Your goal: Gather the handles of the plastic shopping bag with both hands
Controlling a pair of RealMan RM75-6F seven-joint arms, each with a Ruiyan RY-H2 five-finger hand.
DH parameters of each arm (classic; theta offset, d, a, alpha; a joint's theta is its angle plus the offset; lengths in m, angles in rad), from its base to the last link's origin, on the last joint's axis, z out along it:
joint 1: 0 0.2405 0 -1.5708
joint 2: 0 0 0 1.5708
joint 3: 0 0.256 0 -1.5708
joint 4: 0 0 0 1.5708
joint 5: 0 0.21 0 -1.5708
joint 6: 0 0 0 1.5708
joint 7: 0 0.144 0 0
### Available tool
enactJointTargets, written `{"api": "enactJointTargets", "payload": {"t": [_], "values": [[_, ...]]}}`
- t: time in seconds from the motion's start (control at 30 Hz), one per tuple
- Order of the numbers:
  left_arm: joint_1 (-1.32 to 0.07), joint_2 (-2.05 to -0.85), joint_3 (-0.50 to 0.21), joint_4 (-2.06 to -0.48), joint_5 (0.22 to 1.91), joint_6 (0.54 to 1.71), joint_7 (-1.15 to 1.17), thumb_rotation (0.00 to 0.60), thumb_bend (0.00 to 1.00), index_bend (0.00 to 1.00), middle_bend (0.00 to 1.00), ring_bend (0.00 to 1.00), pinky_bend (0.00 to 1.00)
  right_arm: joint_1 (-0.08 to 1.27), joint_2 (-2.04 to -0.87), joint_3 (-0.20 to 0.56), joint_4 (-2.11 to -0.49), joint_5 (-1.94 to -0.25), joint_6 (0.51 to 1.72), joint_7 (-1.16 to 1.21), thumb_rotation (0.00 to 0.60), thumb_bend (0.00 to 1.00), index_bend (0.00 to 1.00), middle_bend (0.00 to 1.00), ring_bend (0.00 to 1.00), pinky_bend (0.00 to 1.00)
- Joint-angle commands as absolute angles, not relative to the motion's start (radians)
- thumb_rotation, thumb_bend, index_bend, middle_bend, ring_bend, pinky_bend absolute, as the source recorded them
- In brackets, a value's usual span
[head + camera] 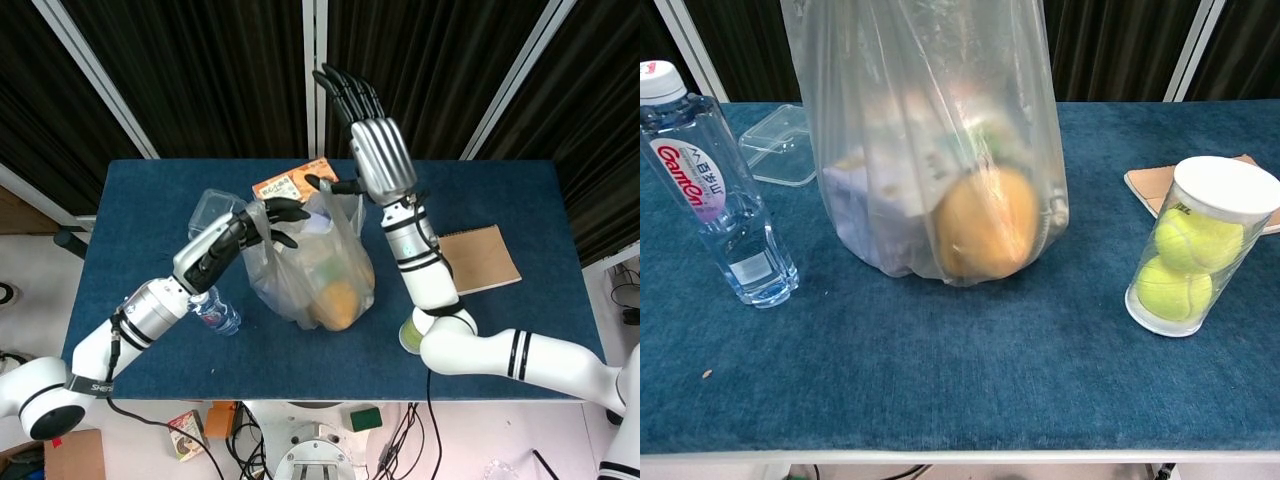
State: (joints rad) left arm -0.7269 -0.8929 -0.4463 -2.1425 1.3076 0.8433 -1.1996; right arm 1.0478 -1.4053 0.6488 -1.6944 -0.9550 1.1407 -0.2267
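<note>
Bag stands mid-table between the two hands, stretched tall, with an orange round item and packets inside. Left hand is threaded through the bag's left handle loop, fingers extended past the plastic. Right hand is raised just above and behind the far handle, fingers straight and together, thumb out toward the rim; the thumb is hooked through the handle loop. To do this step well, judged from here: the right hand wants to keep its thumb in its handle loop and close before pulling; then both hands draw inward and meet over the bag's mouth, keeping lift gentle so the load stays seated. Risk is thin film slipping off smooth fingers. Surface: blue cloth table. Below the left hand's forearm, a bottle; beyond that hand, a clear tub and a box. Under the right forearm, a can of tennis balls; to its outer side, a notebook. Room: dark curtains behind, white frame bars, pale floor.
</note>
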Motion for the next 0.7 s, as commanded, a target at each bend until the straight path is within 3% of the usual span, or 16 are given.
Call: {"api": "enactJointTargets", "payload": {"t": [0.03,0.7], "values": [[-0.736,-0.906,-0.444,-2.139,1.299,0.837,-1.189,0.093,0.15,0.17,0.19,0.13,0.29,1.047,-1.367,0.662,-1.745,-0.924,1.156,-0.265,0.600,0.00,0.00,0.00,0.00,0.00],[-0.770,-0.952,-0.471,-2.105,1.194,0.819,-1.114,0.091,0.15,0.16,0.19,0.13,0.29,1.077,-1.321,0.655,-1.819,-0.878,1.203,-0.301,0.600,0.00,0.00,0.00,0.00,0.00]]}}
